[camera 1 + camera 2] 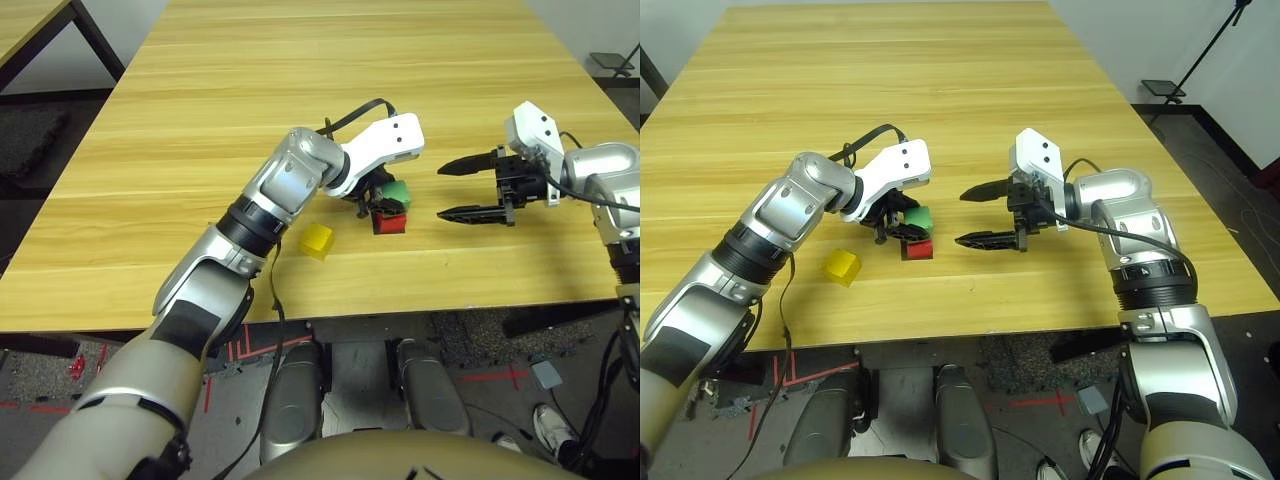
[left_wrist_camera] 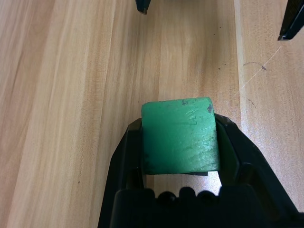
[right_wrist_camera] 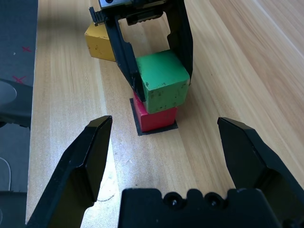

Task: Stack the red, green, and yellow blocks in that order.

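My left gripper (image 1: 385, 200) is shut on the green block (image 2: 179, 135), its black fingers (image 3: 124, 52) clamping two opposite sides. The green block (image 3: 164, 80) sits on or just above the red block (image 3: 156, 118), slightly offset; I cannot tell whether they touch. The red block (image 1: 390, 222) rests on a flat black square patch (image 3: 137, 129) on the table. The yellow block (image 1: 317, 240) lies alone on the table, a little to the left of the red one. To the right of the pair, my right gripper (image 1: 455, 190) stands open, fingertips pointing at them, holding nothing.
The wooden table (image 1: 250, 90) stretches far back and to both sides. Its front edge (image 1: 400, 305) runs close below the blocks. A second dark-framed table (image 1: 40, 40) stands off to the far left, and there is floor beyond the right edge.
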`<action>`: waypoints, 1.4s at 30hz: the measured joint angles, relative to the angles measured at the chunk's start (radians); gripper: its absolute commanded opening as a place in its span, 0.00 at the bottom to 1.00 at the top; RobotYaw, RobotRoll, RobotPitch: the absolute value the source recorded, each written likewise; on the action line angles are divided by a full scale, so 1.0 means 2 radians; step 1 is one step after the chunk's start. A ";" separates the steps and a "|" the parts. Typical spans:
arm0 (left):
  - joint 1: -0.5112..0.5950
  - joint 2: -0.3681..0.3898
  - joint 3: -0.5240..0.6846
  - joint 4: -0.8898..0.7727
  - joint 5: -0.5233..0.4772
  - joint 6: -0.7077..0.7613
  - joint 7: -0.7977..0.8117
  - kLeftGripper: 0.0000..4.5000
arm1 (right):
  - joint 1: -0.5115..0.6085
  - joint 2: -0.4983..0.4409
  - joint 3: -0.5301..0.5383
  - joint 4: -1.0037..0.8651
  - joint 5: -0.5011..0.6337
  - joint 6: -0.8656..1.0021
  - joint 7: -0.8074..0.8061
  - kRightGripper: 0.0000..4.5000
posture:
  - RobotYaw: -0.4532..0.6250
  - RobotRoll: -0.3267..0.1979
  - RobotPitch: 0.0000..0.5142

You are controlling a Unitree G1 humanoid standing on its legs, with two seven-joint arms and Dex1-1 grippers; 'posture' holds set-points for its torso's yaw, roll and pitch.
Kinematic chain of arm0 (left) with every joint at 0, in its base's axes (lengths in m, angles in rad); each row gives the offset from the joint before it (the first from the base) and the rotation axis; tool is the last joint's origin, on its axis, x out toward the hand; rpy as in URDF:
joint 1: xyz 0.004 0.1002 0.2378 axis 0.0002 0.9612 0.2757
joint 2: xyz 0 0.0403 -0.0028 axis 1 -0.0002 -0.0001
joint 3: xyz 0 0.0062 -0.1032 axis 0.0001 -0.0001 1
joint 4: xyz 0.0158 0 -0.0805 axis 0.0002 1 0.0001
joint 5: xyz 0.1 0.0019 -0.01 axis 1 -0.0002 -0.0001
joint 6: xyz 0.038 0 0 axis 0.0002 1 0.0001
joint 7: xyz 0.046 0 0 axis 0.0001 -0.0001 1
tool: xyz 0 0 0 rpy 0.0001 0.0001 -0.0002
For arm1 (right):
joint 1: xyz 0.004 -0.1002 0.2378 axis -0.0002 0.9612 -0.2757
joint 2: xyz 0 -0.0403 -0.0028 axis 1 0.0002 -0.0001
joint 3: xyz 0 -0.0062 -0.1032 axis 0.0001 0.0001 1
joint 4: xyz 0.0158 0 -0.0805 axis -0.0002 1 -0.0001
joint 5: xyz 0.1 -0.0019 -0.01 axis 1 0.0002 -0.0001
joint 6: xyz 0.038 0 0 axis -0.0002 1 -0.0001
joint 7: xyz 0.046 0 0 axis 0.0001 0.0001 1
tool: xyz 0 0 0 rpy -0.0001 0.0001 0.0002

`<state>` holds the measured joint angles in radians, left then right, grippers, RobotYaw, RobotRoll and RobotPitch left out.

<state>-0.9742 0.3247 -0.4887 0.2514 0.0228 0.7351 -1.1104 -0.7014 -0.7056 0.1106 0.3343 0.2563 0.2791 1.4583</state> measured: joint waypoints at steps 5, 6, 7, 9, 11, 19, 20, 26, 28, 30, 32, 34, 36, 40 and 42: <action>0.002 0.001 0.000 -0.010 -0.003 0.009 -0.003 0.47 | 0.000 0.000 0.000 0.000 0.000 0.000 0.000 1.00 | 0.58 0.71 0.26; 0.002 0.001 0.000 -0.013 -0.005 0.011 -0.003 0.47 | 0.000 0.000 0.000 0.000 0.000 0.000 0.000 1.00 | 0.58 0.71 0.26; 0.002 0.000 0.000 -0.016 -0.007 0.013 -0.004 0.47 | 0.000 0.000 0.000 0.000 0.000 0.000 0.000 1.00 | 0.58 0.71 0.26; 0.003 0.000 0.000 -0.016 -0.010 0.017 -0.004 0.47 | 0.000 0.000 0.000 0.000 0.000 0.000 0.000 1.00 | 0.58 0.71 0.26; 0.003 0.000 0.000 -0.016 -0.013 0.019 -0.004 0.47 | 0.000 0.000 0.000 0.000 -0.001 0.000 0.000 1.00 | 0.58 0.70 0.26; 0.003 -0.003 0.000 -0.016 -0.019 0.021 0.004 0.47 | 0.000 0.000 0.000 0.001 -0.001 0.000 0.000 1.00 | 0.58 0.70 0.26; 0.003 -0.003 0.000 -0.016 -0.019 0.021 0.004 0.47 | 0.000 0.000 0.000 0.001 -0.001 0.000 0.000 1.00 | 0.58 0.70 0.26; 0.003 -0.002 0.000 -0.016 -0.019 0.020 0.006 0.47 | 0.000 0.000 0.001 0.001 -0.001 0.000 0.000 1.00 | 0.58 0.70 0.26; 0.003 -0.002 0.000 -0.016 -0.019 0.020 0.005 0.47 | 0.000 0.000 0.001 0.001 -0.001 0.000 0.000 1.00 | 0.58 0.70 0.26; 0.003 0.001 0.000 -0.016 -0.019 0.020 0.004 0.55 | 0.000 0.000 0.001 0.001 -0.001 0.000 0.000 1.00 | 0.59 0.70 0.26; 0.003 0.004 0.000 -0.016 -0.020 0.020 0.001 0.68 | 0.000 0.000 0.001 0.001 -0.001 0.000 -0.001 1.00 | 0.59 0.70 0.25; 0.007 0.005 0.000 -0.017 -0.022 0.025 -0.001 0.83 | -0.001 0.000 0.001 0.001 -0.001 0.000 -0.001 1.00 | 0.59 0.69 0.24; 0.011 0.008 0.006 -0.030 -0.032 0.040 0.001 0.98 | -0.003 0.000 0.001 0.003 -0.001 0.000 -0.001 1.00 | 0.60 0.69 0.23; 0.008 0.026 0.044 -0.085 -0.058 0.082 0.012 0.99 | -0.011 0.000 0.001 0.010 -0.001 -0.005 0.001 1.00 | 0.62 0.68 0.20; 0.008 0.049 0.065 -0.123 -0.068 0.111 0.019 0.99 | -0.014 0.000 0.001 0.012 -0.002 -0.008 0.002 1.00 | 0.64 0.67 0.19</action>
<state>-0.9584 0.4220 -0.3579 0.0063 -0.1139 0.9564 -1.0721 -0.7284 -0.7056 0.1135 0.3589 0.2533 0.2625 1.4623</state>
